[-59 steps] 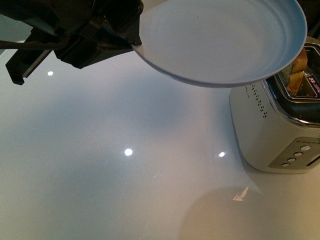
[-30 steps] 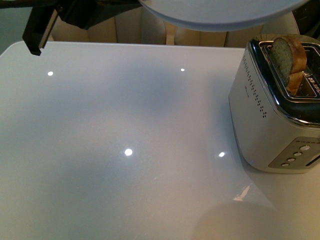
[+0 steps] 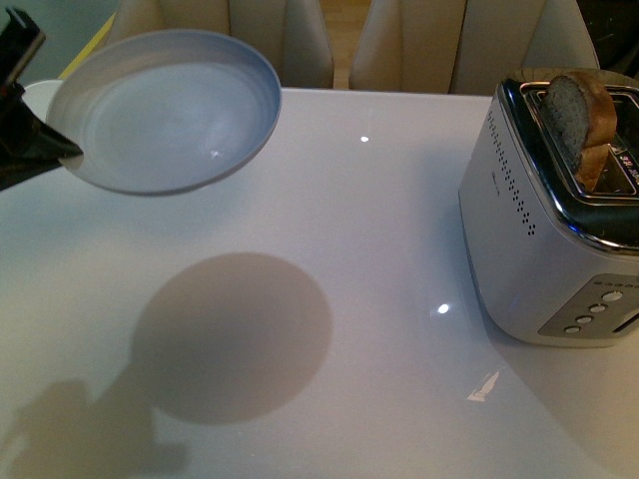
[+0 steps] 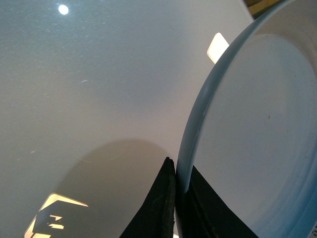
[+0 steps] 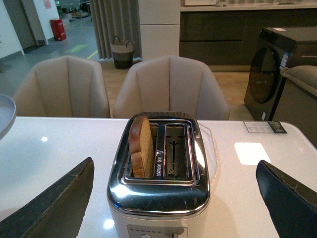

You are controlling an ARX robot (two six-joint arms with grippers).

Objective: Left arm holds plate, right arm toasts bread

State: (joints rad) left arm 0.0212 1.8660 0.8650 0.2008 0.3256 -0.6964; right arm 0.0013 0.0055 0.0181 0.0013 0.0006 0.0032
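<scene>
The pale grey-blue plate (image 3: 165,108) hangs in the air over the table's far left, tilted toward me and casting a round shadow below. My left gripper (image 3: 62,150) is shut on its rim; in the left wrist view the black fingers (image 4: 161,208) pinch the plate (image 4: 257,139) edge. A slice of bread (image 3: 581,110) stands upright, sticking out of one slot of the silver toaster (image 3: 539,239) at the right. In the right wrist view my right gripper (image 5: 173,198) is open, wide apart in front of the toaster (image 5: 158,188), with the bread (image 5: 141,146) in one slot and the other slot bare.
The glossy white table (image 3: 379,329) reflects ceiling lights. Beige chairs (image 3: 459,45) stand along its far edge. A label card (image 5: 264,127) lies on the table beyond the toaster. Toaster buttons (image 3: 589,304) face the near side.
The plate, held by the left gripper, has moved from close over the camera near the toaster to the far left and lower. The bread and toaster have not moved.
</scene>
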